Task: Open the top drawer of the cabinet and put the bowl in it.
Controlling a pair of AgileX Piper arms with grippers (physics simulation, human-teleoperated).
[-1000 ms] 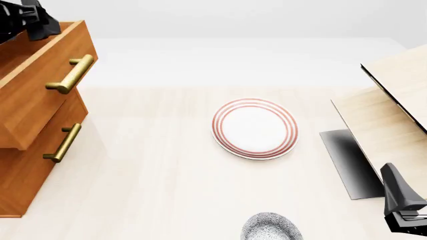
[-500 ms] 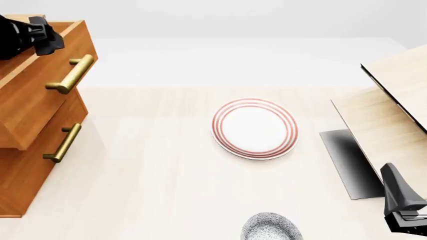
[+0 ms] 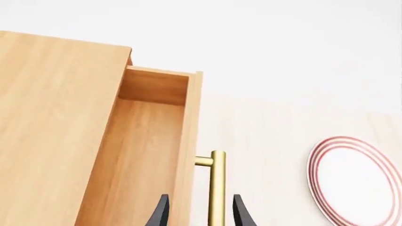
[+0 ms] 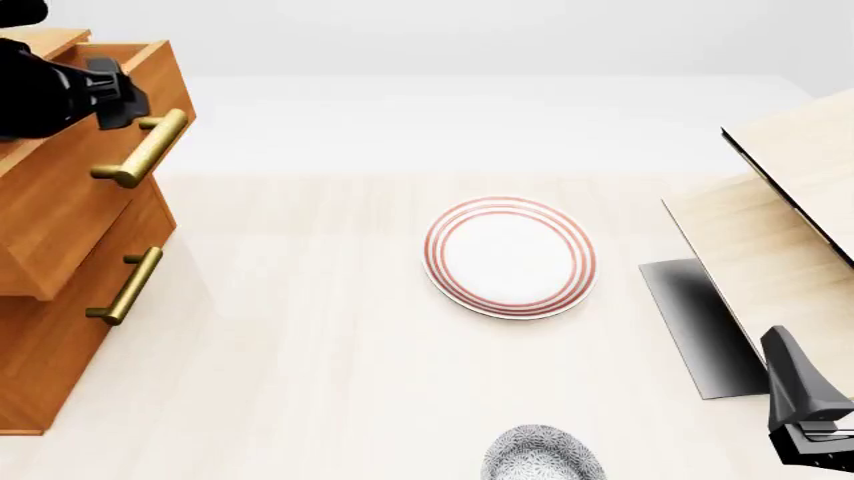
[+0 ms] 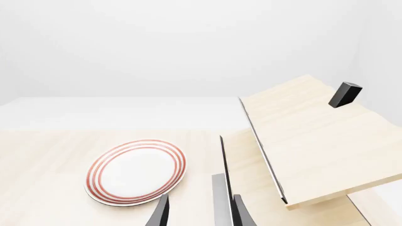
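Note:
The cabinet (image 4: 60, 330) stands at the table's left edge. Its top drawer (image 4: 74, 190) is pulled partway out, and the bare wooden inside (image 3: 141, 155) shows in the left wrist view. My left gripper (image 4: 130, 100) is open at the far end of the drawer's brass handle (image 4: 140, 148); its fingers (image 3: 162, 214) straddle the drawer front and the handle bar (image 3: 217, 188) without closing on them. The speckled bowl (image 4: 541, 455) sits at the near table edge, partly cut off. My right gripper (image 4: 798, 385) hangs open and empty at the near right, away from the bowl.
A red-ringed white plate (image 4: 510, 257) lies mid-table, also seen as the plate (image 5: 136, 172) in the right wrist view. A pale light-wood structure (image 4: 787, 200) with a dark base plate (image 4: 697, 325) fills the right side. The lower drawer handle (image 4: 124, 286) juts from the cabinet.
My left gripper has come forward from above the open drawer to the far end of its handle. The drawer, bowl, plate and right arm have not moved.

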